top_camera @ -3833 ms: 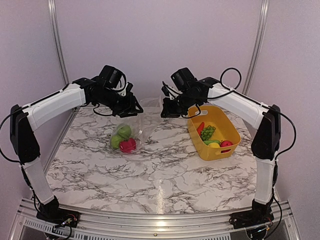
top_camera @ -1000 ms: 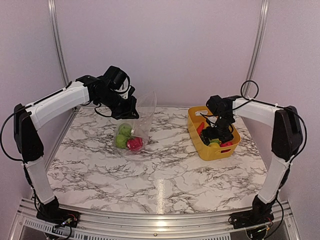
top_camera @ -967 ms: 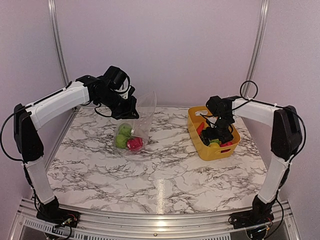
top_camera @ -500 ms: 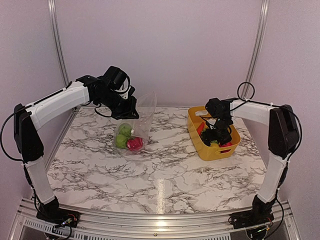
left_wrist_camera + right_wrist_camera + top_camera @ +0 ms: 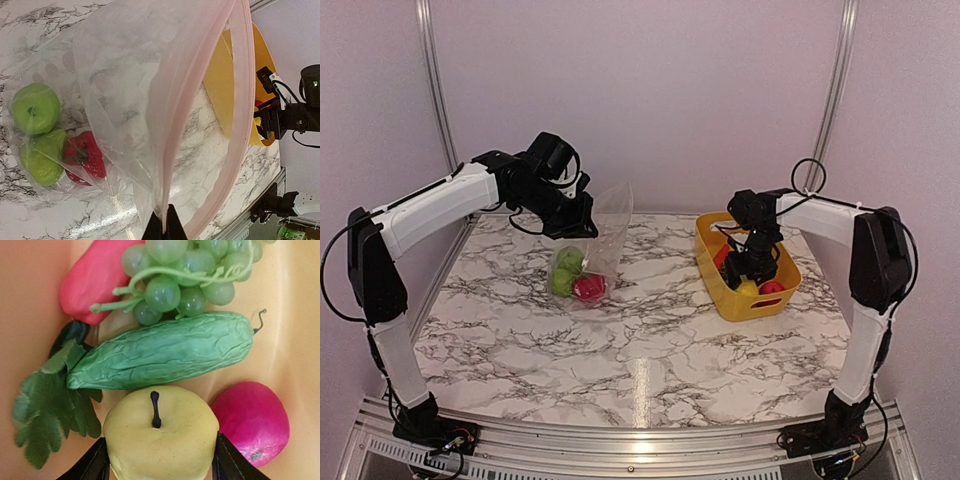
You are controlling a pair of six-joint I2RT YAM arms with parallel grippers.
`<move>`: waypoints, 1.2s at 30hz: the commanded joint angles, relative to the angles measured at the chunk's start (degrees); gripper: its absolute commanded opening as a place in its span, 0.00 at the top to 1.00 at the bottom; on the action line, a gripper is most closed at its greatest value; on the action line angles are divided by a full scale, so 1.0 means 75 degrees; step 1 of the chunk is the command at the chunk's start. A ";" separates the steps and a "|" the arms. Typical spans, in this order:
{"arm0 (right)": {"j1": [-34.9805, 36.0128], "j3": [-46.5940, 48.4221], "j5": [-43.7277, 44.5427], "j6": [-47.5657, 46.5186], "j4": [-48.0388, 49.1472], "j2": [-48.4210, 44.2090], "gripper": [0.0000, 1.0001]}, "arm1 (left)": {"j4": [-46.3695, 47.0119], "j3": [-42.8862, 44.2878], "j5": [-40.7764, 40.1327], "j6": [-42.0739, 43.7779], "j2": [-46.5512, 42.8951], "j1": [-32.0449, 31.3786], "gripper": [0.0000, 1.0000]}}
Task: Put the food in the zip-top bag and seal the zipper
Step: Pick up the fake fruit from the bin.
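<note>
My left gripper is shut on the zipper edge of the clear zip-top bag and holds its mouth up and open. Inside the bag lie two green fruits and a red one. My right gripper reaches down into the yellow basket. Its fingers press both sides of a yellow apple. Other food around it: a green cucumber, green grapes, a long red-orange piece and a magenta fruit.
The basket stands at the right rear of the marble table. A green leaf sprig lies beside the apple. The bag's bottom rests on the table left of centre. Purple walls and metal rails close the back.
The right gripper has sunk lower into the basket and its jaws have opened wider and are now around the yellow apple. The left arm and the bag have stayed still.
</note>
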 commanded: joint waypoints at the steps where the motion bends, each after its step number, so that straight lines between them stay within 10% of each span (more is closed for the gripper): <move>1: -0.0048 0.1040 0.0275 -0.0008 -0.0449 0.0014 0.40 | 0.0039 0.0027 -0.0047 0.0074 0.0000 -0.0012 1.00; 18: 0.0638 0.4136 -0.1791 0.0419 0.0328 0.0032 0.45 | 0.0017 0.0110 -0.0078 0.0089 0.0019 -0.0004 1.00; 36: 0.1558 0.3838 -0.4485 0.3015 0.4455 0.0245 0.45 | 0.0018 0.0227 -0.0096 0.0054 -0.0045 -0.0003 1.00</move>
